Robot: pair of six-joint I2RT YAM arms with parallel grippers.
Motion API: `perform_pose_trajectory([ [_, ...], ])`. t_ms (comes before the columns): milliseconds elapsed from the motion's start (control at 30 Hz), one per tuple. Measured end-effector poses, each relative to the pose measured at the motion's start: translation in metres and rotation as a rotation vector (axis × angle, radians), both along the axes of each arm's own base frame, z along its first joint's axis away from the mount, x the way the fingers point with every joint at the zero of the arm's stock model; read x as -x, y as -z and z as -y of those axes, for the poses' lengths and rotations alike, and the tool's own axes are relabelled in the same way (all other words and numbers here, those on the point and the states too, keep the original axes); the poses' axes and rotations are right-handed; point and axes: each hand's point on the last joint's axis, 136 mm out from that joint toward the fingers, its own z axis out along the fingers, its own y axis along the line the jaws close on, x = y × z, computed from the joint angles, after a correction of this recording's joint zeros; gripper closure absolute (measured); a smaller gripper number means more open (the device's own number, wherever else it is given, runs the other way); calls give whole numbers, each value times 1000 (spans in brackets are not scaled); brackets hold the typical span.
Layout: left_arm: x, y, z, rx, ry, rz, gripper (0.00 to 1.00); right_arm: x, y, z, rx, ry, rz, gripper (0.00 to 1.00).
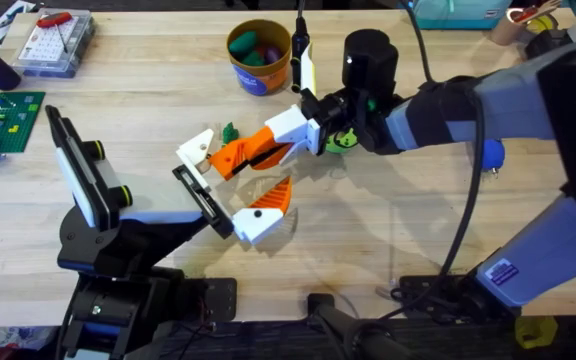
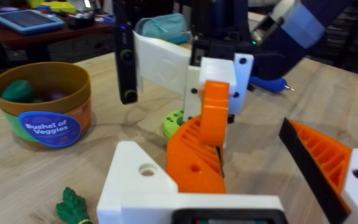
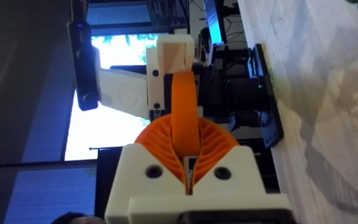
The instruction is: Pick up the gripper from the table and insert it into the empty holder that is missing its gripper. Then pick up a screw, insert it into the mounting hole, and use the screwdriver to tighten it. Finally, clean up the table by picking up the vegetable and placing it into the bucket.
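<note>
My right gripper (image 1: 233, 157) reaches across the middle, its long orange-white jaws shut on the gripper (image 1: 198, 148), an orange ridged finger with a hole. The right wrist view shows that orange finger edge-on at the jaw tips. The piece rests at the far end of the holder (image 1: 196, 188), the white mount with a hole on my left gripper; I cannot tell whether it is seated. My left gripper (image 1: 238, 197) stands open, its twin finger (image 1: 264, 212) with a black dot apart from the piece. A small green vegetable (image 1: 230, 131) lies beside them. The bucket (image 1: 258, 55) stands behind, with veggies inside.
A clear screw box (image 1: 53, 45) with a red-handled tool on top sits at the far left, with a green brick plate (image 1: 0, 110) nearer. A green round item (image 1: 343, 138) lies under the right wrist. A teal box (image 1: 458, 10) is at the back right.
</note>
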Motion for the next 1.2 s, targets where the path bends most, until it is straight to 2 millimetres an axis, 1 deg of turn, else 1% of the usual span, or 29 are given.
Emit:
perform_pose_trajectory([
  [67,-2,0,-2,-1,-12,-1,11,1,1,1,6,-5,-13,984],
  [233,-2,0,-2,-1,-14,-2,11,0,-2,1,-16,-7,22,984],
  [500,-1,0,-1,-1,-7,-4,11,-5,-3,4,-10,8,11,983],
  [800,0,0,0,-1,-1,-6,11,-5,-2,6,-7,14,6,983],
  [900,2,0,1,0,15,-7,11,-3,-2,12,-8,31,10,983],
  [1100,4,1,3,1,26,-8,11,-5,-19,32,-34,92,61,983],
  [1200,4,1,3,1,32,-9,11,1,-16,38,-34,101,64,983],
])
